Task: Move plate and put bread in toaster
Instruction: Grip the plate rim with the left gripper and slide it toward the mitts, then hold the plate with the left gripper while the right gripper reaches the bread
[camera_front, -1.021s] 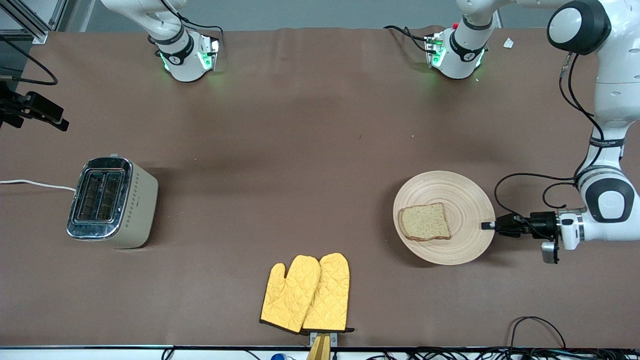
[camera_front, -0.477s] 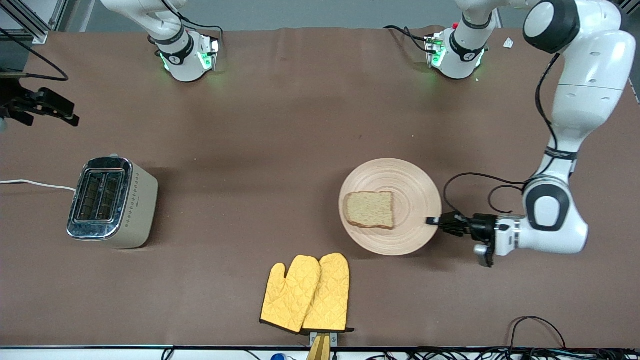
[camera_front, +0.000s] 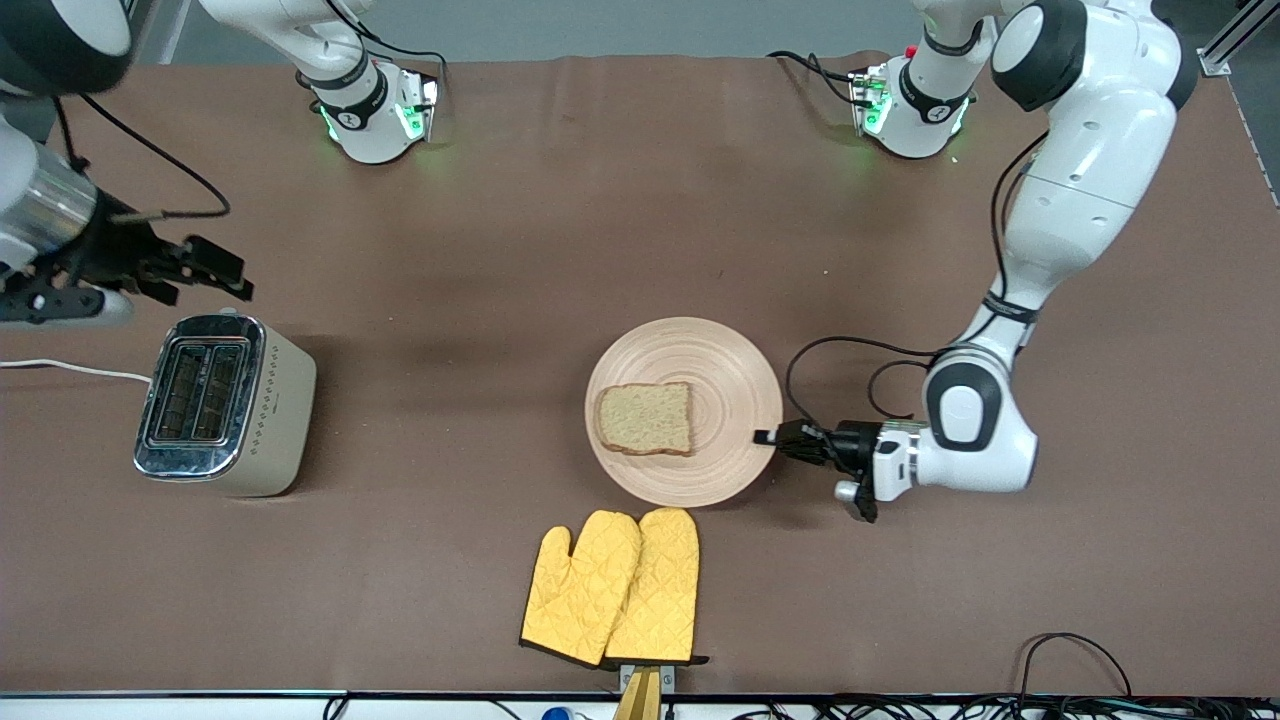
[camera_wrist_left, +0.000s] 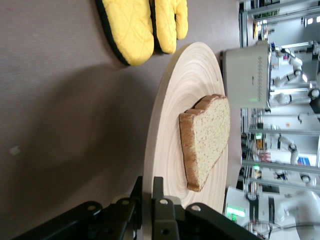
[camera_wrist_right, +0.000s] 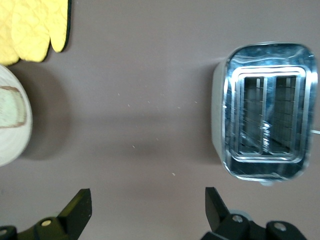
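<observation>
Plate (camera_front: 700, 350), bread (camera_front: 646, 418) aboard, has slid mid-worktop toward the toaster (camera_front: 225, 403), my left pincer (camera_front: 765, 437) clamped on its rim; my right pincer (camera_front: 215, 272), wide open, hovers beside the toaster.

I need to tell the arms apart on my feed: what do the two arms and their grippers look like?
Both arms are glossy white with black joint caps and bands, and loose black cables looped near the wrists. The bases glow green. The left gripper and right gripper are black, with small screws visible on the fingers; the right arm's wrist section looks silver.
</observation>
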